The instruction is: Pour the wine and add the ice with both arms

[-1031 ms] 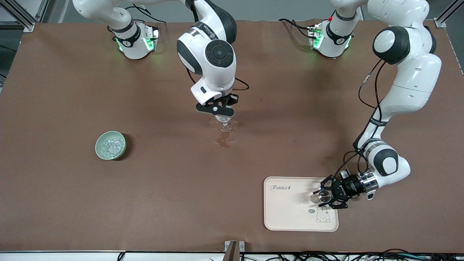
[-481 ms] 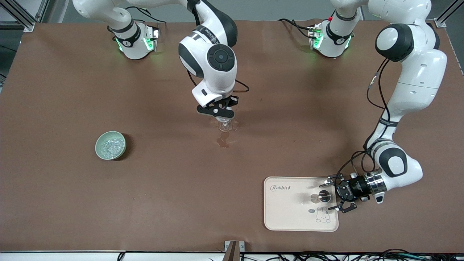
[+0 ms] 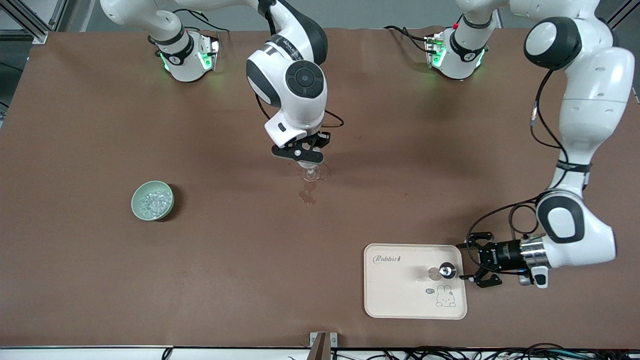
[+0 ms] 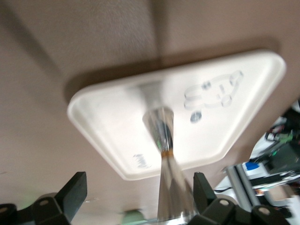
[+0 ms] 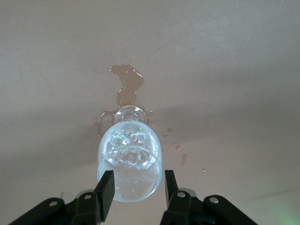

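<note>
Two white robot arms (image 3: 295, 95) (image 3: 585, 125), each with one black gripper (image 3: 299, 156) (image 3: 472, 260). One stemmed glass (image 3: 310, 172). One pale green bowl (image 3: 152, 200) with many small ice chunks (image 3: 151, 204), too many to count. One cream tray (image 3: 400, 295). One metal jigger. One spill (image 3: 307, 194).

In the front view the right pincer (image 3: 299, 155) covers the bowl of the stemmed glass (image 3: 311, 175); only its foot shows, at six o'clock below the pincer. The ice (image 3: 152, 203) in the green bowl (image 3: 135, 196), at about eight o'clock from the glass, is too small to count. Both arms' upper links are cut off by the top edge. In the left wrist view the jigger (image 4: 164, 136) is smeared with blur and its upper part runs out of frame, and the tray (image 4: 93, 112) print is unreadable.
</note>
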